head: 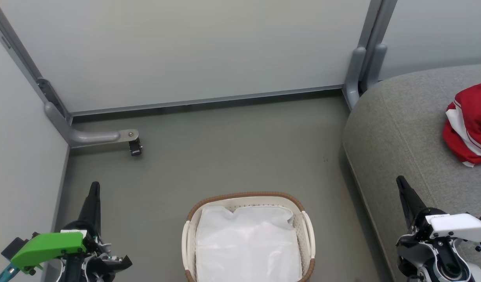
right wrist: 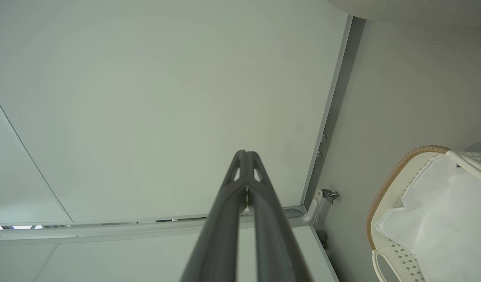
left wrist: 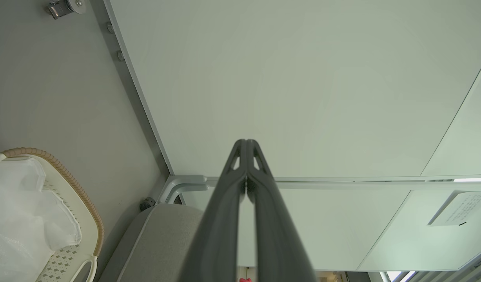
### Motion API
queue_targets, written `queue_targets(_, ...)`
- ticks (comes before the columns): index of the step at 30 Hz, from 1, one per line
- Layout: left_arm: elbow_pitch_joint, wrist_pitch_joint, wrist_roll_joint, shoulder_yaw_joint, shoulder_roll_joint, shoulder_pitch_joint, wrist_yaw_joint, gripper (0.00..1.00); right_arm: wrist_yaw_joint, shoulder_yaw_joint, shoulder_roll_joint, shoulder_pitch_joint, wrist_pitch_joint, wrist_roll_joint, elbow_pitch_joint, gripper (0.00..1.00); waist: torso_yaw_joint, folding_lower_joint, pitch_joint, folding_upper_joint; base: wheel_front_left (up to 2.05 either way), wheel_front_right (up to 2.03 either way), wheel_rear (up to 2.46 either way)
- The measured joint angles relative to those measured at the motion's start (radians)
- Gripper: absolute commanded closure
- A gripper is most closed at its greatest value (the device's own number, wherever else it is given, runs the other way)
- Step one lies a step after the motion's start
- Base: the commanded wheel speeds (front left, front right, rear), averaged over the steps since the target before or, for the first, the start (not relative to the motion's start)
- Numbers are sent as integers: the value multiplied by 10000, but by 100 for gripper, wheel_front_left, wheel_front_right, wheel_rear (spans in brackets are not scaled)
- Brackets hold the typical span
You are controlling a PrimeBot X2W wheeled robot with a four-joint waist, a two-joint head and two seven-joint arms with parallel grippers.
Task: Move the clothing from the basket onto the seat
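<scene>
Left gripper and right gripper flank the basket, closed on nothing, seemingly because the clothing lies on the seat beyond the right

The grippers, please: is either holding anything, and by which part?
Nothing is held: the left gripper and the right gripper are both shut and empty, while the clothing lies on the seat.

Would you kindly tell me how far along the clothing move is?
Done: red clothing lies on the seat, and the basket holds a white liner with no red visible. In hand: nothing; the left gripper and right gripper are shut on nothing. Left: apparently nothing, though the clothing is cut by the picture's edge, so I cannot count pieces.
</scene>
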Motion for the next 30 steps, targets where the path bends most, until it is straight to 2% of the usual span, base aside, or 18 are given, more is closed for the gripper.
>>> queue_targets(30,-2,0,0,0,0,0,0,100,0,0,2,-2,0,0,0,100,0,0,0,0,0,0,0)
